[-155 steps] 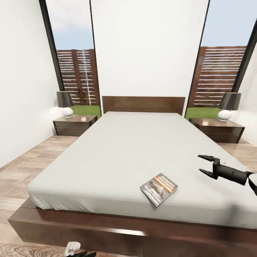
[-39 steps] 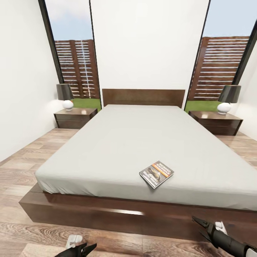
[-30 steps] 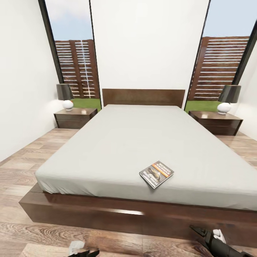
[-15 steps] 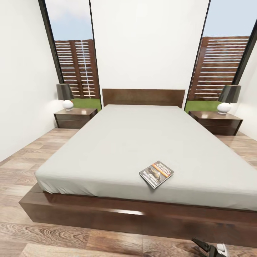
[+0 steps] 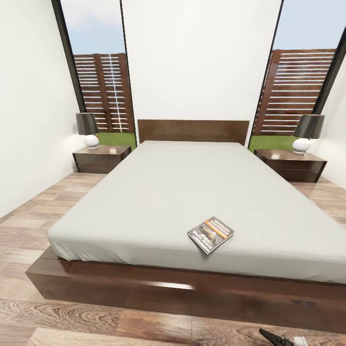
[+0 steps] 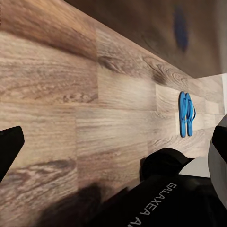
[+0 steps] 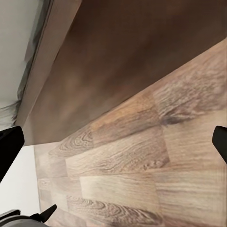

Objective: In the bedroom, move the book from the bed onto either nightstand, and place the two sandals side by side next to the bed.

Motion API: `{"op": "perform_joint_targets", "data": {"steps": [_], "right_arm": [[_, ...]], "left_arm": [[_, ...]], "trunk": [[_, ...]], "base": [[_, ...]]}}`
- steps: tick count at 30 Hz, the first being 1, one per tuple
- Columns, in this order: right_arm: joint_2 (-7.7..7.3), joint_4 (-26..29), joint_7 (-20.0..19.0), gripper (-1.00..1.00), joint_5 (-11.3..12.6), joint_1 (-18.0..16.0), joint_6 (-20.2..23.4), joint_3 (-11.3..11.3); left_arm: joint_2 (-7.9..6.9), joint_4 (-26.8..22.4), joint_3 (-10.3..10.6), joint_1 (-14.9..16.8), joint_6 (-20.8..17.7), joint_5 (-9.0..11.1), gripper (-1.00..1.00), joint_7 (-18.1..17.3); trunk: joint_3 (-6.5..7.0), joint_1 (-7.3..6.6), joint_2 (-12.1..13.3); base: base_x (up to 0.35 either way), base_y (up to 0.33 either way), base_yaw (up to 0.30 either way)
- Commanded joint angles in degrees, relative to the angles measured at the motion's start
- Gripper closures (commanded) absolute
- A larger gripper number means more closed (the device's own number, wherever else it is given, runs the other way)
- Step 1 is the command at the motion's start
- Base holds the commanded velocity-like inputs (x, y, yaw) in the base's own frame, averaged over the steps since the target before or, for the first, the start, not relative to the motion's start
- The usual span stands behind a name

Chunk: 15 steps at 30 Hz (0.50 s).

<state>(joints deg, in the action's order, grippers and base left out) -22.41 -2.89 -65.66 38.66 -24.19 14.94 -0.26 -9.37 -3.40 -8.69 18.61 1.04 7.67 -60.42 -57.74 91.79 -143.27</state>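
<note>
Book flat near the bed's foot edge, two nightstands flanking the headboard, blue sandals paired on the floor, left gripper and right gripper fingers spread apart, empty

Matt grey cloth mattress; glossy dark wood frame; grained plank floor; glossy nightstand top; paper book; smooth blue sandals.
</note>
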Motion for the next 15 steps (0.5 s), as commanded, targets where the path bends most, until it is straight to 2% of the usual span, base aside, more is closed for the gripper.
{"op": "perform_joint_targets", "data": {"steps": [1,15], "right_arm": [[-0.01,-0.2,-0.2,-1.0,0.3,-0.1,0.5,0.0],[-0.12,-0.2,-0.3,-1.0,0.6,-0.1,0.0,-0.1]], "left_arm": [[-0.03,0.1,-0.1,0.0,0.1,0.0,-1.0,-0.2],[-0.61,0.1,-0.1,0.0,0.0,0.2,-1.0,-0.5]], "trunk": [[-0.05,-0.01,0.0],[-0.05,-0.01,0.0]], "base": [[0.0,0.0,0.0],[0.0,0.0,0.0]]}}
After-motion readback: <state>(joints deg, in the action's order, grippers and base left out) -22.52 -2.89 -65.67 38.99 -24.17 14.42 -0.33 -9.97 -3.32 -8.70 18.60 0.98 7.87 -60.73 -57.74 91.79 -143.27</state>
